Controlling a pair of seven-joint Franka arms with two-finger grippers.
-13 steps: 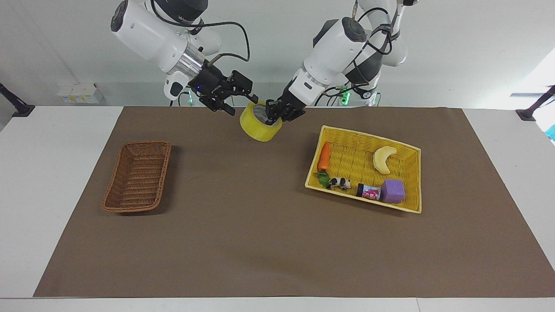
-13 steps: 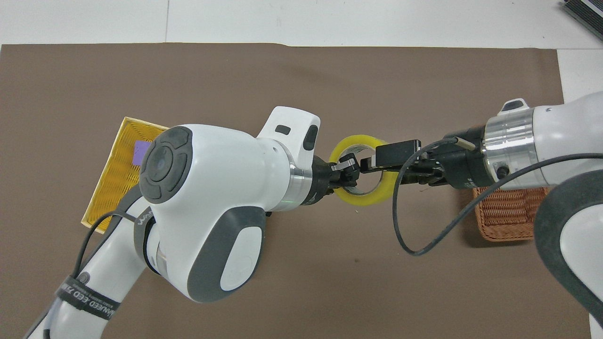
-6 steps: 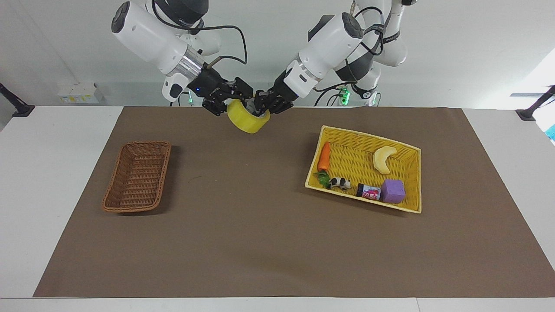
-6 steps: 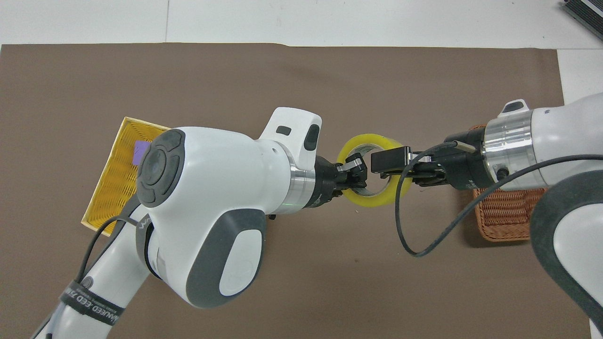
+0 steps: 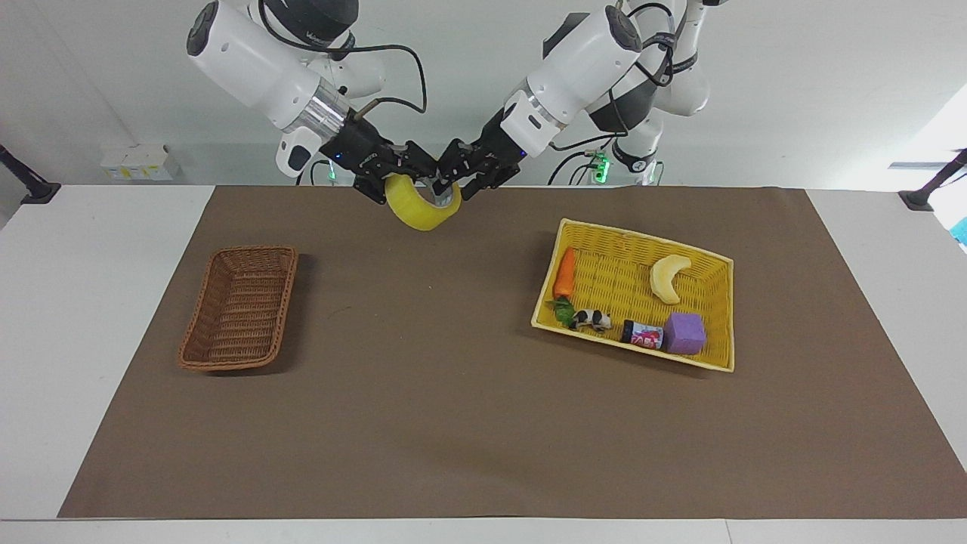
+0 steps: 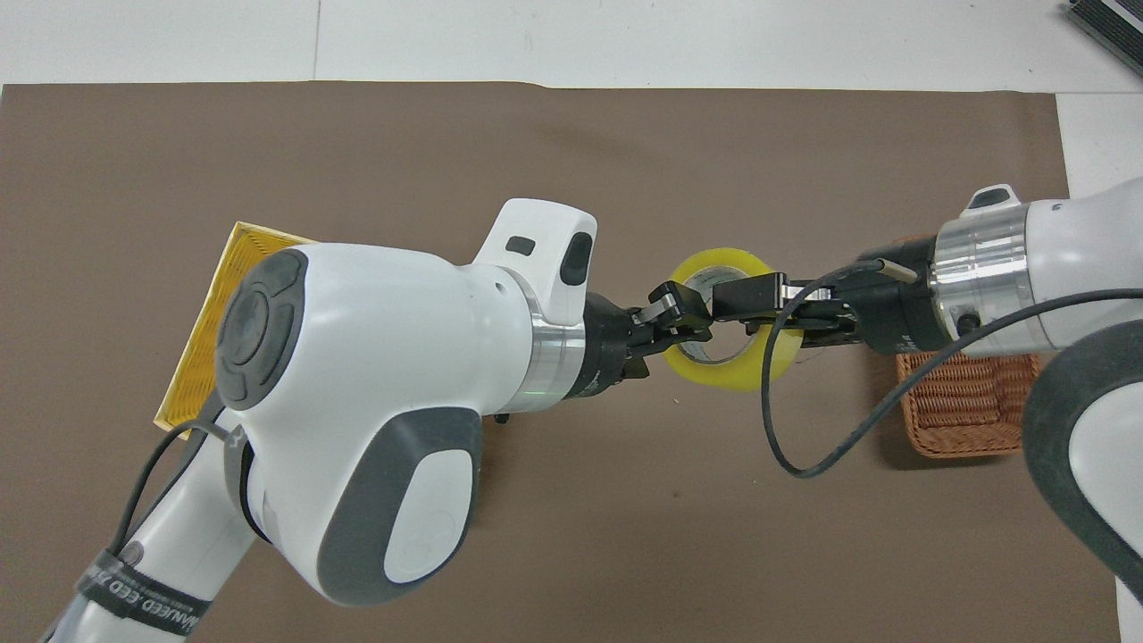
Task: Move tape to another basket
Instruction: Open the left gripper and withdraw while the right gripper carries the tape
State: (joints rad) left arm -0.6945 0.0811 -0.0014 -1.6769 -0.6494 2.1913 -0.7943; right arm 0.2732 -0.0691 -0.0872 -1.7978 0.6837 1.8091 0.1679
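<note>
The tape, a wide yellowish roll, hangs tilted in the air over the middle of the brown mat, between the two baskets. My right gripper is shut on the roll's wall on the right arm's side. My left gripper meets the roll from the left arm's side, its fingers spread open around the rim. The dark brown wicker basket lies empty toward the right arm's end of the table, partly under the right arm in the overhead view.
A yellow woven basket toward the left arm's end holds a carrot, a banana, a purple block, a toy cow and a small can.
The right gripper came onto the tape and shut on it. The left gripper's fingers opened. The roll rose a little and shifted toward the right arm's end.
</note>
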